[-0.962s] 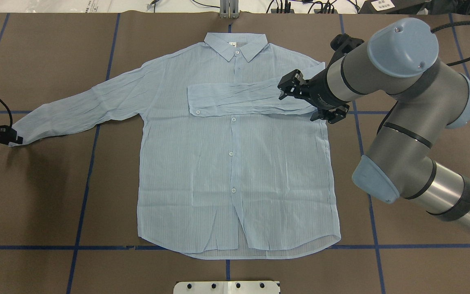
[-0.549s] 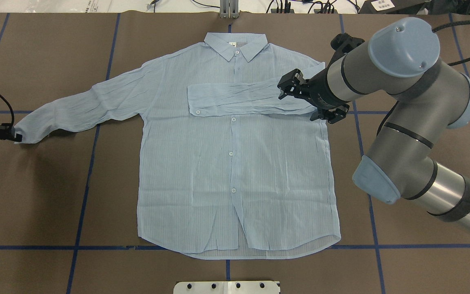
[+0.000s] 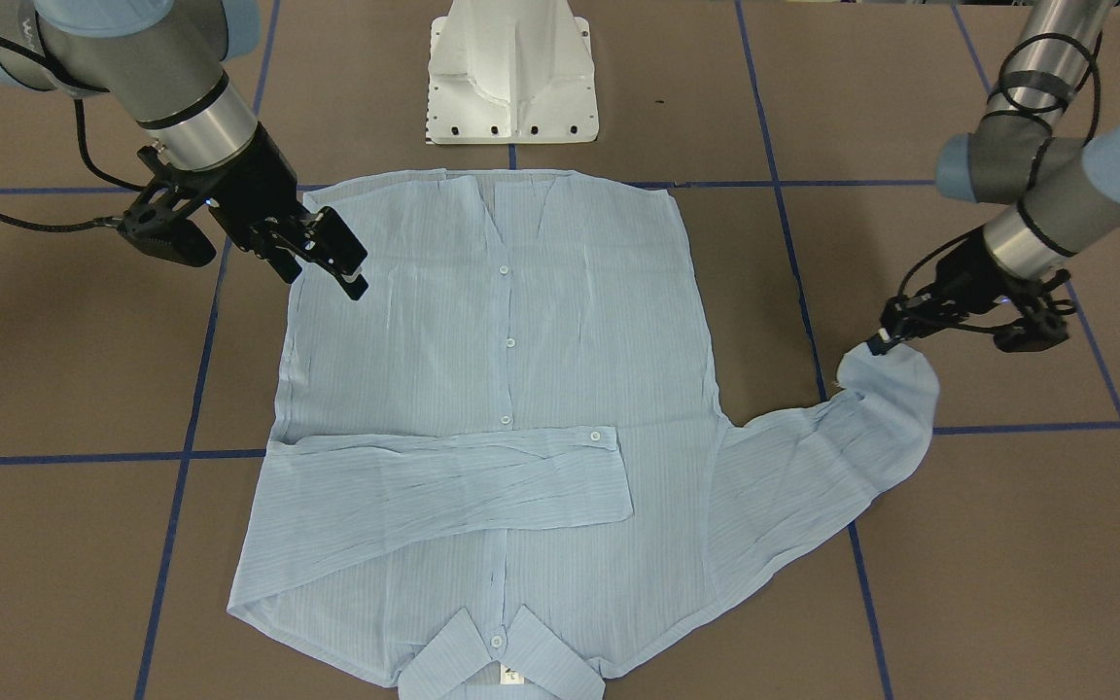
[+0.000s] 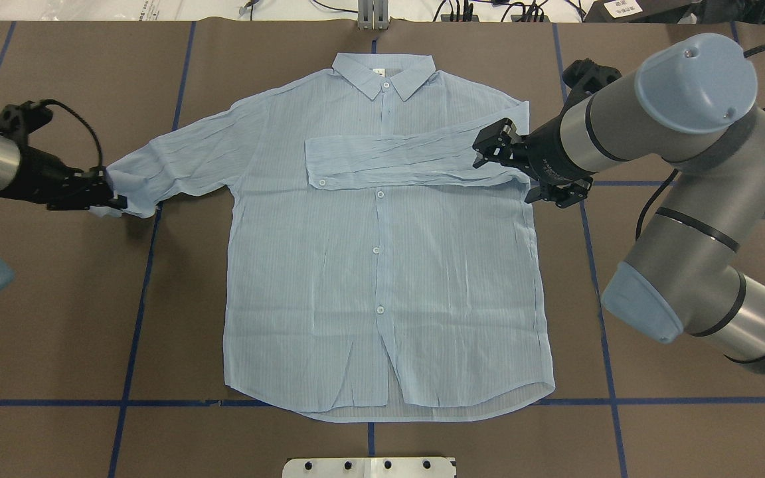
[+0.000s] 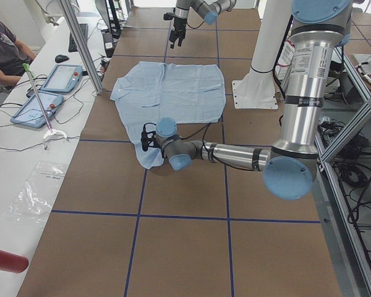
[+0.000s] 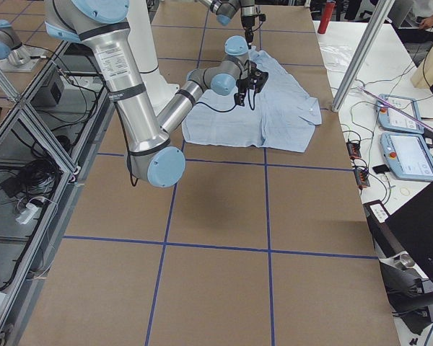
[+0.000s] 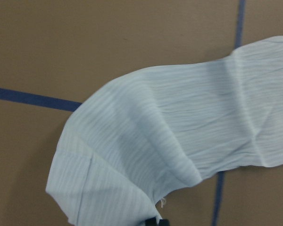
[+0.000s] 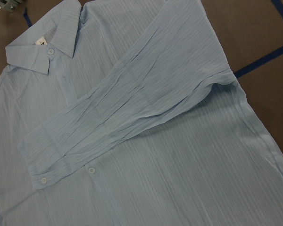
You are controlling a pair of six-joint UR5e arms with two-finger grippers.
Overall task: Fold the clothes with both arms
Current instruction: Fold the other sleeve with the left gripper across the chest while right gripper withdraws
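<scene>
The light blue shirt (image 4: 382, 279) lies flat, front up, collar at the far side; it also shows in the front view (image 3: 502, 340). One sleeve (image 4: 389, 159) lies folded across the chest, as the right wrist view (image 8: 132, 103) shows. The other sleeve (image 4: 183, 159) sticks out sideways, bent and bunched. My left gripper (image 4: 107, 199) is shut on that sleeve's cuff (image 3: 886, 374), lifted a hand's width above the table (image 3: 879, 340). My right gripper (image 4: 518, 169) is open and empty, hovering over the shirt's side edge by the folded sleeve's shoulder (image 3: 317, 262).
The brown table (image 4: 57, 318) carries blue tape lines (image 4: 140, 285). The white pedestal base (image 3: 511, 78) stands at the near edge by the shirt's hem. A side bench with tablets (image 5: 49, 80) and a seated person (image 5: 3, 49) lies beyond the collar side.
My left gripper has carried the cuff inward toward the shirt body and a little farther away, so the sleeve has buckled. My right gripper has drifted slightly outward.
</scene>
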